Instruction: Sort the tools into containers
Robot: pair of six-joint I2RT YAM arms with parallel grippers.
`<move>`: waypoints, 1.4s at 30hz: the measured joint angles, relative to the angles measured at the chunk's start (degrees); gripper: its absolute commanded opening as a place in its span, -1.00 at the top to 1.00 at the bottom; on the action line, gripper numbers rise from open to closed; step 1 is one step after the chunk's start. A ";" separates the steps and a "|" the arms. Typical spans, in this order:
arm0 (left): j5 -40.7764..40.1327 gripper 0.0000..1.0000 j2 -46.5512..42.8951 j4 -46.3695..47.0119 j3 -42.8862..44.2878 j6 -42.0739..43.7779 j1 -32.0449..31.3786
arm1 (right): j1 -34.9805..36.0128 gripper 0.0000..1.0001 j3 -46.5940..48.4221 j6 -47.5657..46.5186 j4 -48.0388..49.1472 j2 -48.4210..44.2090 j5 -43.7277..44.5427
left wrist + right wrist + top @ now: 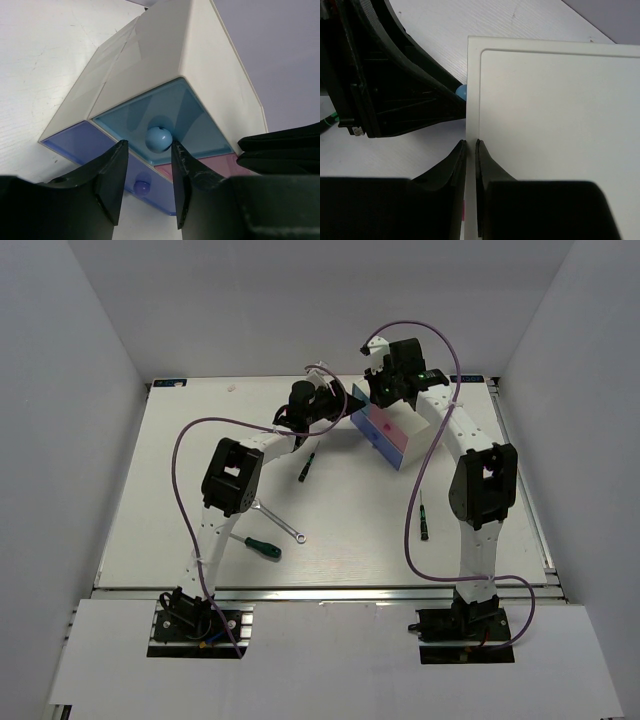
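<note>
Counting from above, four tools lie on the table [180, 440]: one silver wrench [279, 519], one green-handled screwdriver [262, 547] just beside it, one dark mini screwdriver [305, 468] left of the single white cabinet [395, 435], and a second mini screwdriver [424, 519] nearer the right arm.

Left wrist: the left gripper [148, 147] stands released, its fingers straddling the blue drawer's [190, 115] blue knob [159, 139], one finger touching it. One purple knob [142, 188] shows below.

Right wrist: the right gripper's [470, 146] fingers sit nearly together at the edge of the cabinet's white panel. Most likely they pinch it.

Cabinet [200, 50] glossy white plastic; drawers [185, 115] translucent; table [40, 60] matt, perhaps wood-grained.
</note>
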 measured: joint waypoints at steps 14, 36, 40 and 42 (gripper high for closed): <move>-0.79 0.45 0.20 0.98 0.48 -1.01 -0.13 | -0.04 0.98 -1.05 -0.07 1.79 -0.24 -0.13; -3.91 -0.10 -1.97 5.35 -5.53 0.00 -0.28 | -0.04 0.95 -2.36 -0.13 3.17 -0.76 0.09; -3.93 -0.07 -1.97 5.42 -2.86 0.13 -0.28 | -0.04 0.95 -2.58 -0.13 3.43 -0.85 0.11; -3.93 -0.06 -1.97 5.49 -2.14 0.11 -0.28 | -0.04 0.95 -2.67 -0.13 3.56 -0.90 0.11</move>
